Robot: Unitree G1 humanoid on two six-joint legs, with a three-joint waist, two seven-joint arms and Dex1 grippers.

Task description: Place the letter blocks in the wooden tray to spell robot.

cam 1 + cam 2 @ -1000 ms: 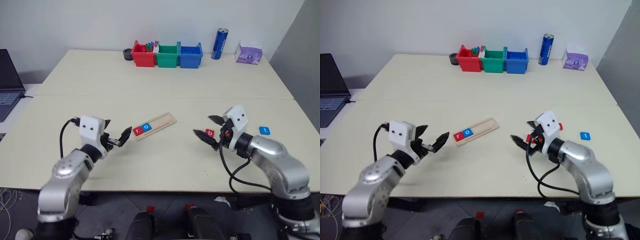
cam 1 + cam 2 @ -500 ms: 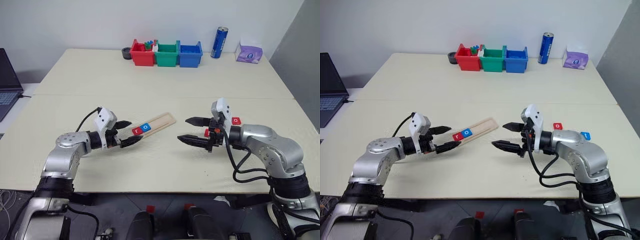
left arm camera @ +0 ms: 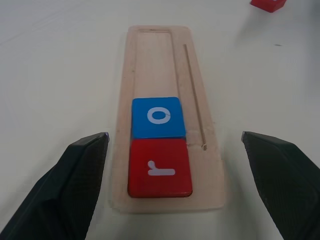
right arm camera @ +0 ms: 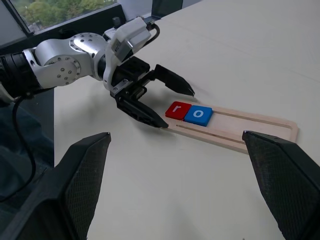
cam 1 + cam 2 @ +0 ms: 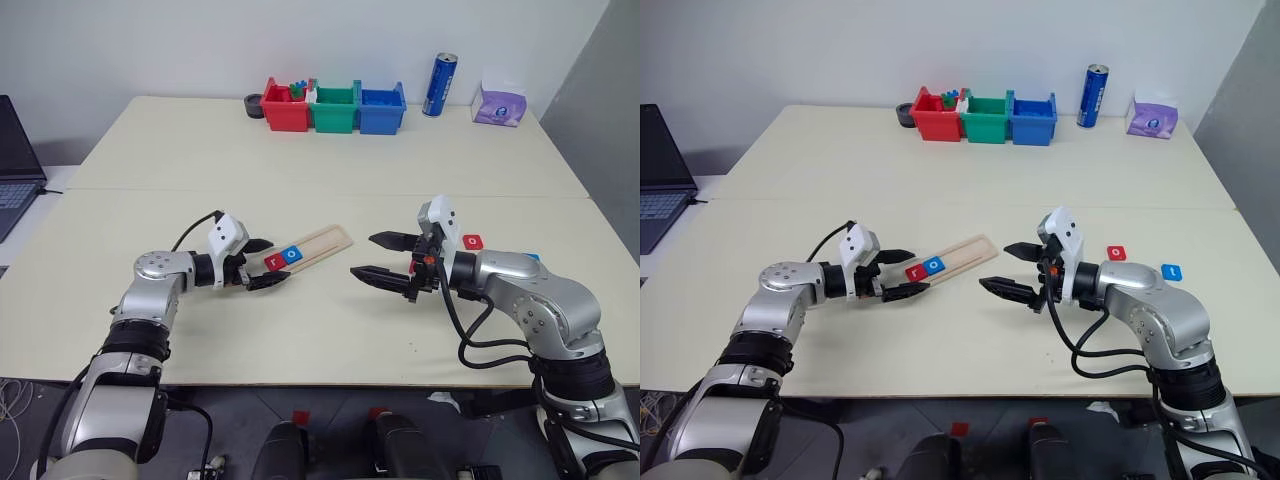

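Your left gripper [image 5: 262, 264] has its fingers [image 3: 82, 170] spread wide and empty, straddling the near end of the wooden tray [image 3: 160, 60]. In the tray's groove, the red r block [image 3: 160, 167] sits at that end with the blue o block [image 3: 158, 117] touching it. Your right gripper [image 5: 385, 257] also has its fingers wide and empty, apart from the tray's other end. Behind it on the desk [image 5: 300, 150] lie a red o block [image 5: 1117, 253] and a blue t block [image 5: 1171, 271].
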